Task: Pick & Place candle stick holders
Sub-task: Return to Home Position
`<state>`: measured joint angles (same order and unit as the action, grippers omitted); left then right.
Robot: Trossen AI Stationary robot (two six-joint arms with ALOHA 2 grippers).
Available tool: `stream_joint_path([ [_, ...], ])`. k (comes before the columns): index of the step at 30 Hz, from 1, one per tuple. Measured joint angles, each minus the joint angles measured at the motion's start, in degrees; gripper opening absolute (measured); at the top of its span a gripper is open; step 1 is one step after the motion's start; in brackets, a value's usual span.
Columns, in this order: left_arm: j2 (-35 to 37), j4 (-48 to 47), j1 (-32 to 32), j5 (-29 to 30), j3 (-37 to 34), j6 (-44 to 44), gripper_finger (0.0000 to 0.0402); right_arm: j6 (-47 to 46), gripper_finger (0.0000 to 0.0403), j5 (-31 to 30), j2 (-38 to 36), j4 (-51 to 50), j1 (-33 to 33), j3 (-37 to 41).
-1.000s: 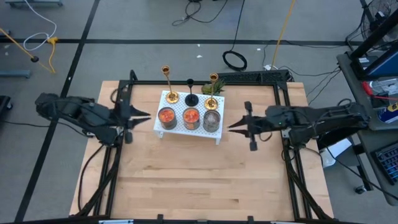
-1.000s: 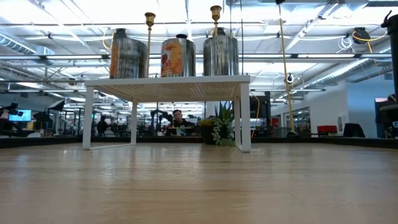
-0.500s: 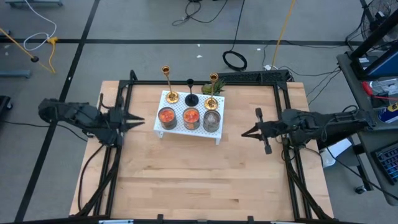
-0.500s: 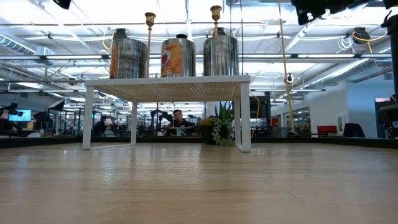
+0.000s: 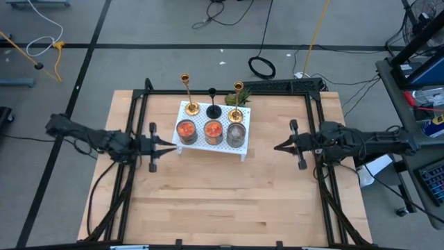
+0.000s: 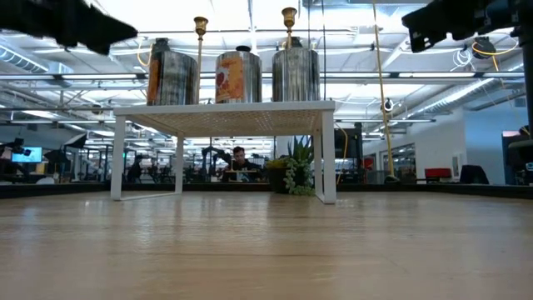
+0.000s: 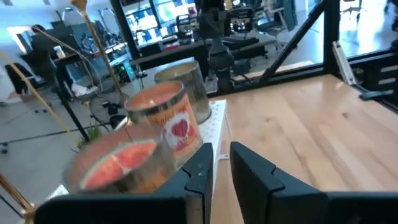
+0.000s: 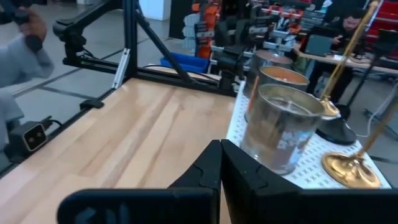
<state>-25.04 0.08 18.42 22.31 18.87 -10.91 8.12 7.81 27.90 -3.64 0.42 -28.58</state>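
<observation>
Three candle stick holders stand upright on their round bases along the far edge of a white perforated shelf [image 5: 223, 144]: a gold one at the left [image 5: 191, 108], a shorter black one [image 5: 214, 111] in the middle, and a gold one at the right [image 5: 235, 115]. My left gripper [image 5: 173, 144] hovers just left of the shelf, pointing at it, its fingers a narrow gap apart and empty [image 7: 222, 163]. My right gripper [image 5: 276, 146] hovers right of the shelf, pointing at it, shut and empty [image 8: 221, 155]. The right wrist view shows a gold base [image 8: 350, 169] and the black base [image 8: 336, 130].
Three candle jars [image 5: 185, 130] [image 5: 213, 130] [image 5: 236, 133] stand in a row along the shelf's near edge, in front of the holders. A small green plant [image 6: 298, 175] sits behind the shelf. A black frame [image 5: 319, 132] borders the wooden table. People show in the room beyond [image 6: 239, 158].
My left gripper has swung toward the table's near edge and then toward the shelf, and now comes into the low view's top. My right gripper has drawn back from the shelf toward the table's right edge. The holders have not moved.
</observation>
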Motion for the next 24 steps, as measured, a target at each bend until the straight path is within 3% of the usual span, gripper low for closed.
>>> stream_joint_path([
  [6,0.13,8.41,-2.58,-5.82,-7.72,-1.19,0.0063,-0.09,0.0,0.0,-3.73,-0.01,-1.25,2.8],
  [13,4.8,11.3,-6.21,-6.25,-10.11,-4.49,0.0063,-2.91,0.0,0.0,-8.4,-0.01,-1.26,5.95],
  [24,18.5,-1.47,-9.61,-7.48,-10.16,-2.21,0.0063,-2.8,0.0,0.0,-16.72,-0.04,-1.26,10.95],
])
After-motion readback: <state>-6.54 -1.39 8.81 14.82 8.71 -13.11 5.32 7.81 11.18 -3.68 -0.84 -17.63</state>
